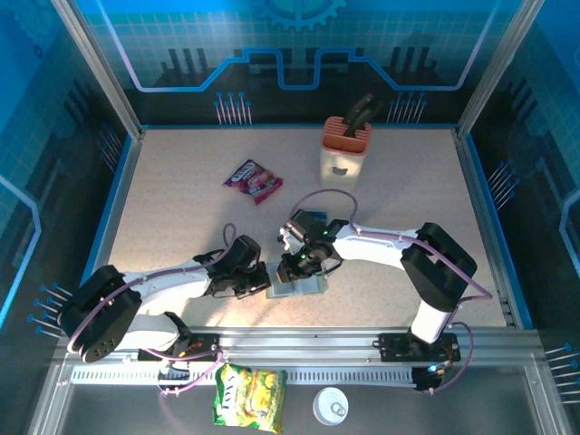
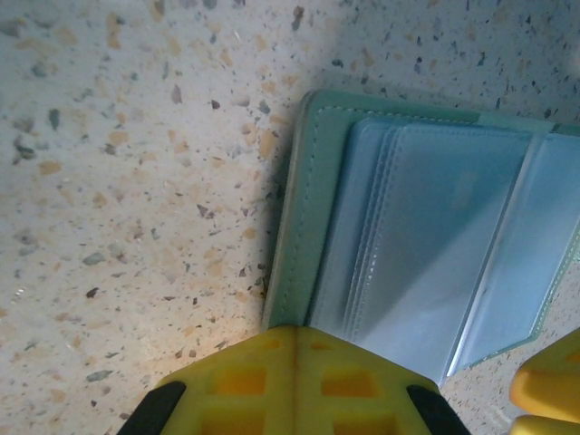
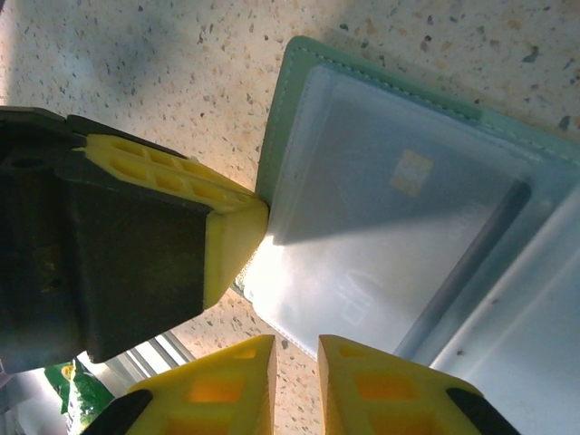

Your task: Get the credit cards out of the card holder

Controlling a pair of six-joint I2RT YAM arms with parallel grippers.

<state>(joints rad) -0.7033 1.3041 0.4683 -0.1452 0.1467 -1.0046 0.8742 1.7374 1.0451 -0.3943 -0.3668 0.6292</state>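
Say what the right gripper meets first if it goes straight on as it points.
Probably the card holder, its pale pocket panel just ahead of the right gripper; depth is unclear.

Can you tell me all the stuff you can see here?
card holder: one, grey-green, pale blue inside, open on table between grippers
snack packet: one, purple-red, left of knife block
knife block: one, beige, orange top, far side
snack bag: one, yellow-green, near rail
round lid: one, white, beside that bag
table: one, speckled beige
left gripper: one, yellow, shut, at holder's edge
right gripper: one, yellow, slightly open, at holder
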